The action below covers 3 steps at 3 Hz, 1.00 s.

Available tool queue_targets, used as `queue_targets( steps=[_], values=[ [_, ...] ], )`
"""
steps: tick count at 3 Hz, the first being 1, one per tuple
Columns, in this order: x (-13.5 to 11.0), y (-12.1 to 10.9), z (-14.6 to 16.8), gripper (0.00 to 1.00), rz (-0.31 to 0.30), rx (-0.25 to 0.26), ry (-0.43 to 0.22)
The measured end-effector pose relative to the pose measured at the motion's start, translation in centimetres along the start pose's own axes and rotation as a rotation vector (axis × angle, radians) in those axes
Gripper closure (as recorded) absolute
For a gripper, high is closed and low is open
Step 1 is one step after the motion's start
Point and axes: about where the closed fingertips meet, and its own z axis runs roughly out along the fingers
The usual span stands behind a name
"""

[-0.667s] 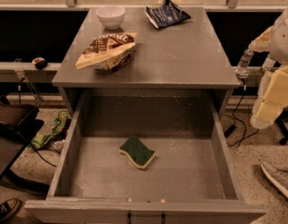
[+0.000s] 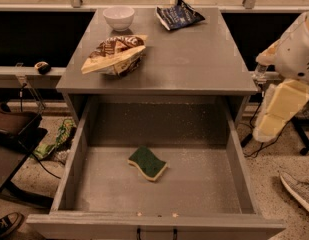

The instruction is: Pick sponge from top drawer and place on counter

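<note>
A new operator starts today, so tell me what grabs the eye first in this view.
The green-and-yellow sponge lies on the floor of the pulled-out top drawer, near its middle. Above it, the counter carries a snack bag at front left, with a white bowl and a dark blue packet at the back. The pale pincer hangs right of the counter, outside the drawer.

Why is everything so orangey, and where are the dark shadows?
Camera view: warm, dim light tints everything brownish; the top drawer is shadowed at its back, under the counter, while the sponge on its floor is lit; the white bowl looks bright; the gripper hangs pale at the right edge, outside the drawer.
</note>
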Motion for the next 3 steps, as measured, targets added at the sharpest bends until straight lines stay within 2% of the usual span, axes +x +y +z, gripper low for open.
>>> queue_targets(
  steps=[1,2,3],
  values=[
    [-1.8,1.1,6.2,0.00,0.098,-0.067,-0.102],
    [-4.6,2.5,12.6,0.00,0.183,-0.101,-0.170],
    [-7.9,2.3,18.7,0.00,0.248,-0.103,-0.200]
  ],
)
